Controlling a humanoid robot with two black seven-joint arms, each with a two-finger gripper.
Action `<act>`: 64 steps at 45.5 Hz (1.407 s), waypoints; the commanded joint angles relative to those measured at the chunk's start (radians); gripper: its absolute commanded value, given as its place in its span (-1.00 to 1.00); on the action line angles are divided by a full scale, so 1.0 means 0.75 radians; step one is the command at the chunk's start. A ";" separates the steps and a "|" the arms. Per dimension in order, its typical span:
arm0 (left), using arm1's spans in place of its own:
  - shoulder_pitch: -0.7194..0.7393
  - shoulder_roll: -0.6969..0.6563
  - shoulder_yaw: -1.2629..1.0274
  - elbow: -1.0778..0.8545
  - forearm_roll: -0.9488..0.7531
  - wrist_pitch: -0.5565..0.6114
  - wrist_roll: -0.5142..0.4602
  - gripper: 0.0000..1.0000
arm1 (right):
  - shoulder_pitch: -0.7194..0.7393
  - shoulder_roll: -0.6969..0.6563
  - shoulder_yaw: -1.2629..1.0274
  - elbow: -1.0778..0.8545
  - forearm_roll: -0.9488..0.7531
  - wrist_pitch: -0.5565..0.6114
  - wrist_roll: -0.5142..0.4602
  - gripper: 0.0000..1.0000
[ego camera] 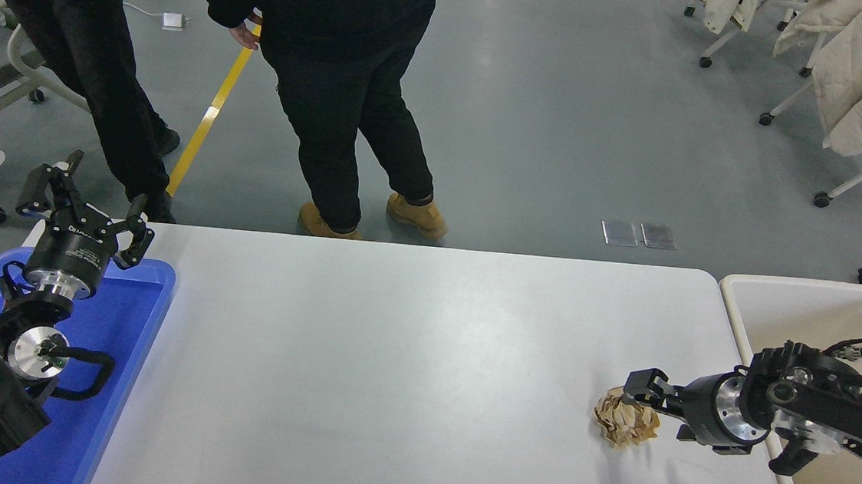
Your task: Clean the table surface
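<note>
The white table surface (391,362) carries one crumpled tan paper ball (620,424) near its right end. My right gripper (647,407) comes in low from the right, open, with its far finger (639,383) over the ball's top right edge and touching or nearly touching it. Its near finger is partly hidden behind the gripper's own body. My left gripper (88,203) is parked open at the far left, above the blue tray's back edge.
A cream-white bin (750,298) stands against the table's right end, under my right arm. A blue tray (111,401) lies at the left under my left arm. Two people (352,74) in dark clothes stand beyond the far edge. Chairs stand behind.
</note>
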 commanded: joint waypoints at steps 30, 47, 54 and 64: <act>0.000 0.000 0.000 -0.001 0.000 0.000 0.000 1.00 | -0.072 0.223 0.041 -0.229 0.000 -0.041 0.008 0.81; 0.000 0.000 0.000 0.001 0.000 0.000 0.000 1.00 | -0.072 0.261 0.045 -0.293 -0.008 -0.079 0.010 0.73; 0.000 0.000 0.000 -0.001 0.000 0.000 0.000 1.00 | -0.074 0.282 0.043 -0.293 -0.053 -0.098 0.010 0.45; 0.000 0.000 0.000 -0.001 0.000 0.000 0.000 1.00 | -0.068 0.280 0.043 -0.291 -0.034 -0.080 0.000 -0.81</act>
